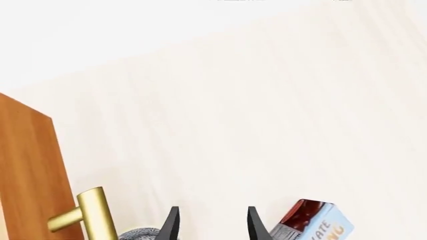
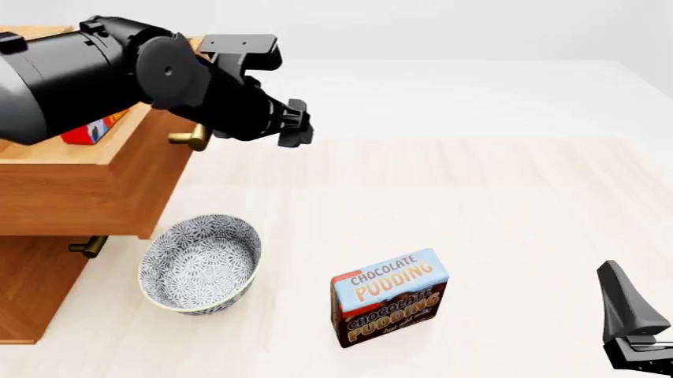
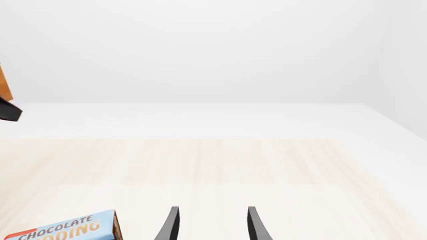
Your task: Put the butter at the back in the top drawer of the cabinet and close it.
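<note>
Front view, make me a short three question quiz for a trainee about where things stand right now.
1. True or false: the butter lies inside the open top drawer.
2. Which thing stands nearest the bowl on the table? A) the Chocolate Pudding box B) the right gripper
3. Fill in: the left gripper hangs beside the top drawer's brass ____.

Key: 1 true. 2 A. 3 handle.

Simulated tabletop scene: pale wood table [image 2: 505,197], blank white surround, flat rendered cabinet [image 2: 74,189], patterned bowl [image 2: 200,264].
</note>
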You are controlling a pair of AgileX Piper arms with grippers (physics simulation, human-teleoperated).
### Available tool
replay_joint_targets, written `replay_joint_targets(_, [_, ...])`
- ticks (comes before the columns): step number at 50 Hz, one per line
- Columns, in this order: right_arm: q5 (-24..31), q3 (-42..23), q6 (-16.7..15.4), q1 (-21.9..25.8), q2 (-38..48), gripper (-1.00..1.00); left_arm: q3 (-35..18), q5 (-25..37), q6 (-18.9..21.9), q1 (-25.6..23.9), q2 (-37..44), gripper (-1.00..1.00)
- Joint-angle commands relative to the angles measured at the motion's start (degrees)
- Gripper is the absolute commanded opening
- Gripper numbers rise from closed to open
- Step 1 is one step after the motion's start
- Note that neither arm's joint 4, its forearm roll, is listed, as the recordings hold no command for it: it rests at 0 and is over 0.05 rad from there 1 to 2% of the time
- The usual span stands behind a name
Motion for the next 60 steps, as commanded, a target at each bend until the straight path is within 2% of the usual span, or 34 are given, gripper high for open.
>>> replay_joint_targets(1, [0.0, 0.0, 0.0, 0.0, 0.0, 1.00, 1.6, -0.4, 0.1, 1.1, -0.6, 1.00])
replay_joint_targets(55, [0.0, 0.0, 0.0, 0.0, 0.0, 1.00, 8.6, -1.4, 0.7, 10.2, -6.5, 1.00])
replay_joint_targets(60, [0.0, 0.0, 0.0, 0.0, 0.0, 1.00, 10.1, -1.5, 0.8, 12.5, -8.0, 1.00])
